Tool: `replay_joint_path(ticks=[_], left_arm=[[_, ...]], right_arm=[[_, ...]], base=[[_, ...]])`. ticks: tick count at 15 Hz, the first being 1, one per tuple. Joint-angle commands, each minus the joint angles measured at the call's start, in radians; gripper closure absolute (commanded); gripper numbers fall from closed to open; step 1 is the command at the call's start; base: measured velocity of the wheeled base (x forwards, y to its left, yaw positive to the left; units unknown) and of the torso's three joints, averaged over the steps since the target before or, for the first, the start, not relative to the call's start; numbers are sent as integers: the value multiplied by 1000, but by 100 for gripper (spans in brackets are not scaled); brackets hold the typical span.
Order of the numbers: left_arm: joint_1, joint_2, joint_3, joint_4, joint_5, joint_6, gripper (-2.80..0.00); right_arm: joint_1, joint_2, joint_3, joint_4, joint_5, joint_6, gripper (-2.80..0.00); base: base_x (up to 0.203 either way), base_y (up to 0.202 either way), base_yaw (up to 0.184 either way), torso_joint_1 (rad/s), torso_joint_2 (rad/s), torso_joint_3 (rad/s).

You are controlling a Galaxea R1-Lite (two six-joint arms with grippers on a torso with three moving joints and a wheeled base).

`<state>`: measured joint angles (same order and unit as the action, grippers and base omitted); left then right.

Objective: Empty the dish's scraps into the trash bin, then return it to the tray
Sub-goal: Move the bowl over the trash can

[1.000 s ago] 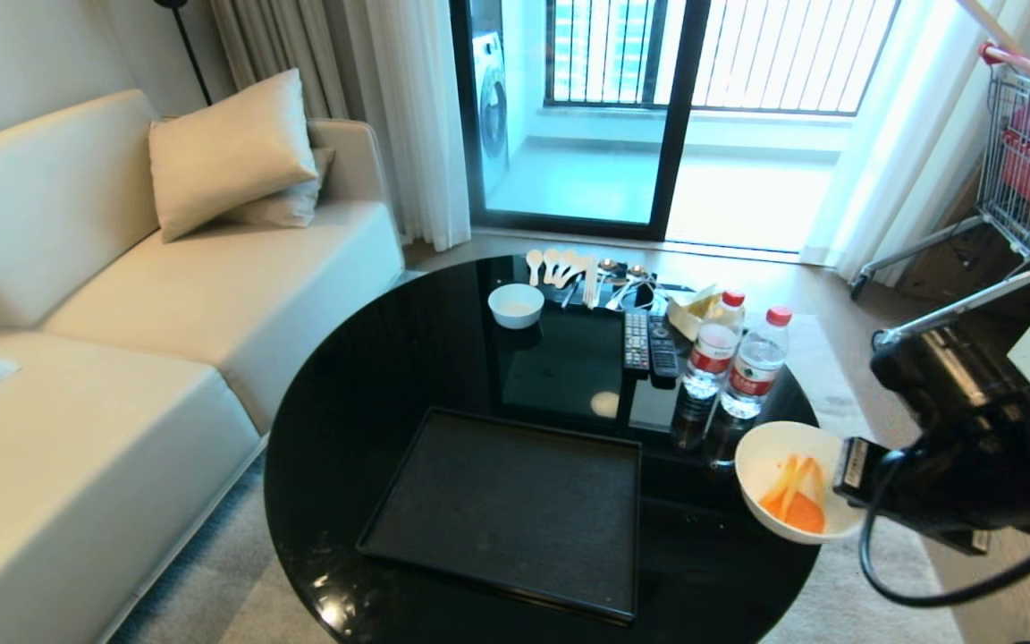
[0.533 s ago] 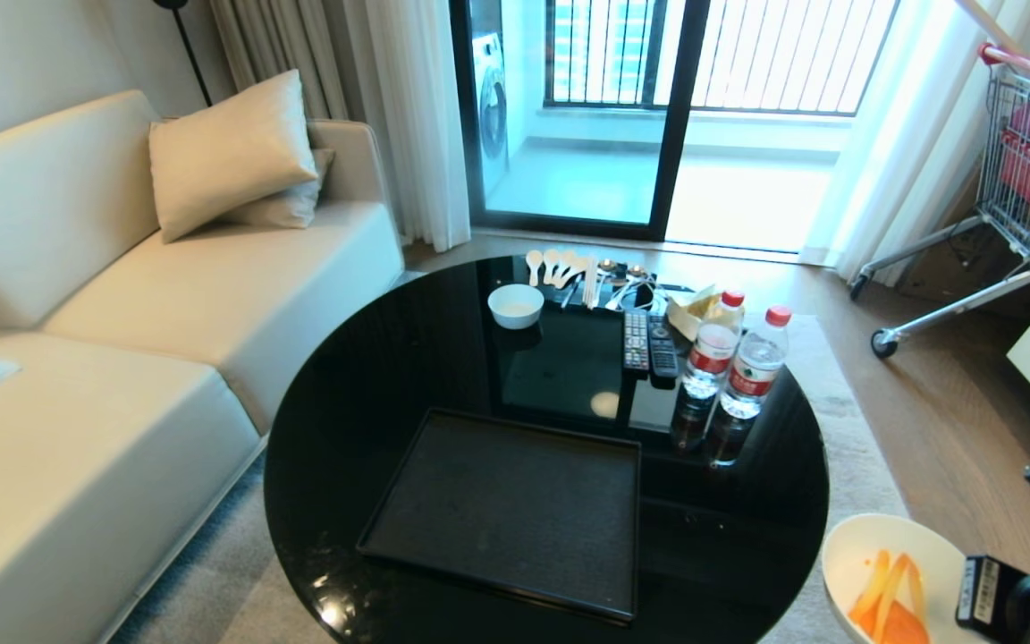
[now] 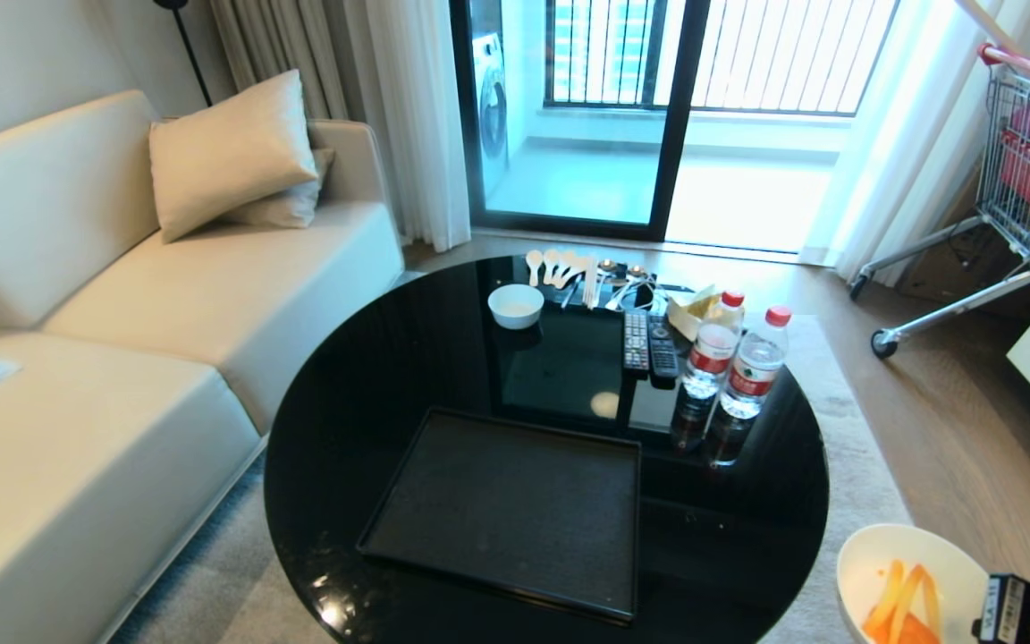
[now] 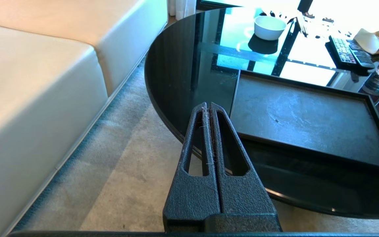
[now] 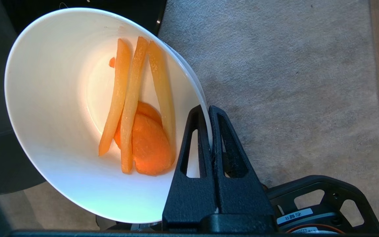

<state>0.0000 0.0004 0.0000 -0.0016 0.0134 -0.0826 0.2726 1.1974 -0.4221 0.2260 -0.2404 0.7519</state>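
Dish [image 5: 61,108] first: your right gripper [image 5: 209,112] is clamped on its rim, one finger inside the wall and one outside. Over the last second it has swung level, farther out from the black table [image 3: 372,376], and now hangs over the carpet [image 5: 275,65], tilted, with the scraps [image 5: 137,121] still inside. Judge that as the carry toward the trash bin, dumping not yet begun. You cannot see the bin in any view, and the head view cuts the dish at the frame corner. The tray [image 3: 506,510] sits bare on the table. Your left gripper [image 4: 208,108] hangs pinched together, holding nothing, beside the table edge.
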Motion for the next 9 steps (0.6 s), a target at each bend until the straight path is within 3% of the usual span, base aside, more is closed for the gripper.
replay_joint_path(ticks=[1, 9], left_arm=[[0, 0, 0, 0, 0, 0, 0], [0, 0, 0, 0, 0, -2, 0]], right_arm=[[0, 2, 8, 3, -2, 4, 0], [0, -4, 22, 1, -2, 4, 0]], base=[[0, 0, 0, 0, 0, 0], [-176, 0, -1, 1, 0, 3]])
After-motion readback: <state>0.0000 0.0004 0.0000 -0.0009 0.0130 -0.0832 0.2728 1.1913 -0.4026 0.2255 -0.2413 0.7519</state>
